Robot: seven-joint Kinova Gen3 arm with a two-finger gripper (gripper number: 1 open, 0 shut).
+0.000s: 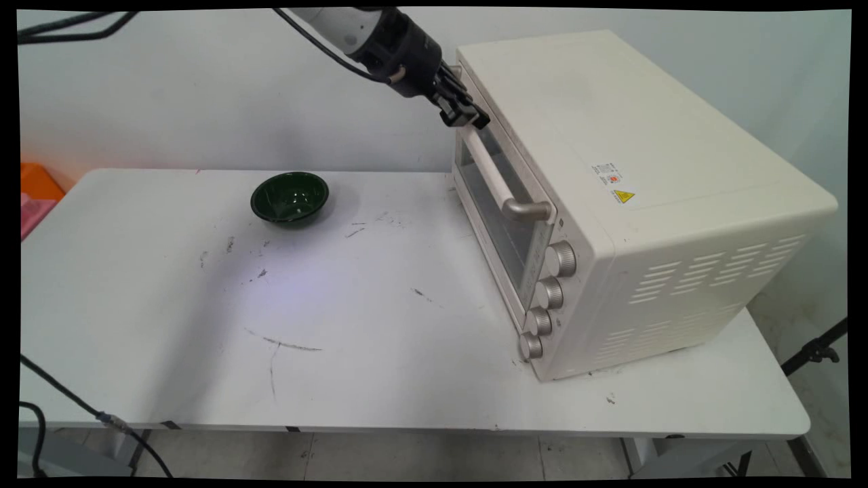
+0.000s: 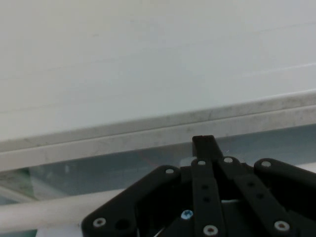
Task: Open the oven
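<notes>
A cream toaster oven (image 1: 630, 176) stands on the right half of the white table (image 1: 339, 379), its glass door (image 1: 498, 224) facing left and closed. My gripper (image 1: 468, 116) is shut with nothing in it, and its tips are hooked over the far half of the white handle bar (image 1: 498, 179), in the gap between bar and door. In the hand view the closed fingertips (image 2: 203, 144) overlap the door's top edge (image 2: 148, 136), with the glass and the handle bar (image 2: 44, 211) below.
A dark green bowl (image 1: 290, 197) sits empty at the back middle of the table, well left of the oven. Several metal knobs (image 1: 549, 293) run down the oven's front. An orange and pink box (image 1: 37, 193) lies past the table's left edge.
</notes>
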